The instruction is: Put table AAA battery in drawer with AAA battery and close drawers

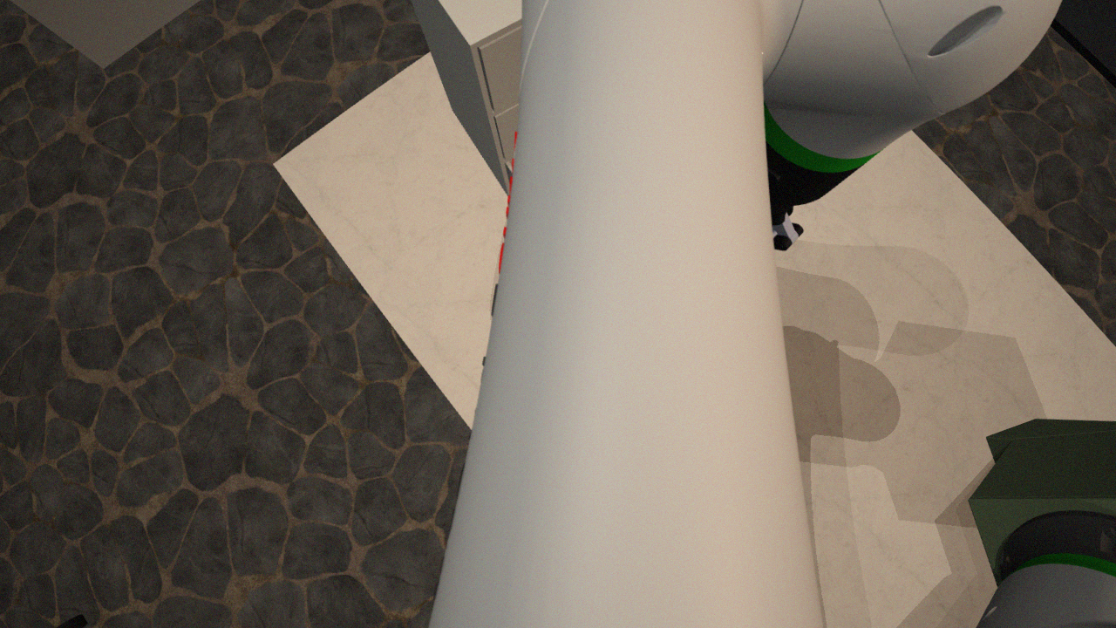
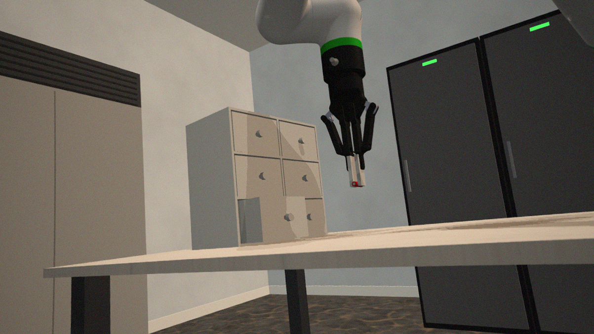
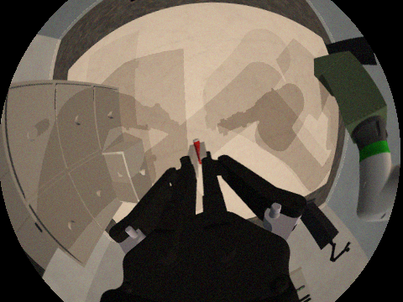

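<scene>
My gripper (image 2: 357,181) hangs well above the table, to the right of the chest's front, and is shut on the AAA battery (image 2: 355,183), whose red end shows at the fingertips. In the wrist view the battery (image 3: 197,149) sits between the fingertips of the gripper (image 3: 198,164). The small white chest (image 2: 255,176) has six drawers in three rows. Its bottom left drawer (image 2: 274,219) stands pulled out; the others look pushed in. In the wrist view the chest (image 3: 67,163) lies at the left. In the top view my arm hides most of the chest (image 1: 485,85).
A green block and the robot's base (image 1: 1045,500) stand at the table's near right corner. Dark cabinets (image 2: 502,159) stand behind the table. The table's left edge (image 1: 374,296) runs close by the chest.
</scene>
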`<state>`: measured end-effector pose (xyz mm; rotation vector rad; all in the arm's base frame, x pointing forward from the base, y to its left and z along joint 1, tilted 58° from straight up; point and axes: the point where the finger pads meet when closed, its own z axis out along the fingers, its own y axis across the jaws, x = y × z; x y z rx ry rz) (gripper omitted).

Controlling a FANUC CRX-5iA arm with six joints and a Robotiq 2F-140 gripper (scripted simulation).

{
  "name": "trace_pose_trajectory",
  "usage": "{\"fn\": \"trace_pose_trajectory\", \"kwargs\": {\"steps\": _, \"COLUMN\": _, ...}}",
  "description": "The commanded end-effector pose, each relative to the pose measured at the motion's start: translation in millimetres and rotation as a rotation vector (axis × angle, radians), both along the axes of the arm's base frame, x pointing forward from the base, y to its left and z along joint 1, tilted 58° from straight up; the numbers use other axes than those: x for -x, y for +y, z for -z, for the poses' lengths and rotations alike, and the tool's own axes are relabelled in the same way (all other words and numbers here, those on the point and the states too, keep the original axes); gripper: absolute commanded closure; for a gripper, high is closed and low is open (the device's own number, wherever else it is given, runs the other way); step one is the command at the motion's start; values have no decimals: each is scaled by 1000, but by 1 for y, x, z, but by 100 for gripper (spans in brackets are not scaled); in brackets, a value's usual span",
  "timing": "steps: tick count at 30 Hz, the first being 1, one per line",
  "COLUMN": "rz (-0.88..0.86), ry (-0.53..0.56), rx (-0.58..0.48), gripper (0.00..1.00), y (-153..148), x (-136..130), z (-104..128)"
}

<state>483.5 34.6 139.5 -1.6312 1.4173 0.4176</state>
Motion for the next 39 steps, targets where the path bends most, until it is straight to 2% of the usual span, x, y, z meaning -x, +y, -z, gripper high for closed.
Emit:
{"fn": "trace_pose_trajectory", "kwargs": {"steps": 1, "rz": 149, "ry": 221, "rx": -83, "gripper": 97, "y": 4, "x": -3, "z": -8}}
{"fn": "trace_pose_trajectory", "kwargs": {"steps": 13, "rz": 464, "ry": 691, "rx": -259, "gripper": 97, "y": 17, "x": -10, "z": -32}}
{"fn": "trace_pose_trajectory", "kwargs": {"steps": 15, "rz": 464, "ry": 691, "rx": -259, "gripper": 97, "y": 17, "x": -10, "z": -32}}
{"fn": "trace_pose_trajectory", "kwargs": {"steps": 16, "rz": 542, "ry": 808, "rx": -303, "gripper": 97, "y": 18, "x": -10, "z": -33}}
{"fn": "trace_pose_trajectory", "kwargs": {"steps": 30, "rz": 908, "ry": 1354, "rx": -507, "gripper": 97, "y": 21, "x": -12, "z": -39}}
{"fn": "trace_pose_trajectory", "kwargs": {"steps": 32, "rz": 908, "ry": 1354, "rx": -507, "gripper": 97, "y": 21, "x": -12, "z": -39}}
{"fn": "trace_pose_trajectory", "kwargs": {"steps": 33, "rz": 948, "ry": 1414, "rx": -530, "gripper": 97, "y": 20, "x": -11, "z": -40}}
{"fn": "trace_pose_trajectory", "kwargs": {"steps": 39, "rz": 949, "ry": 1414, "rx": -530, "gripper": 97, "y": 8, "x": -7, "z": -48}}
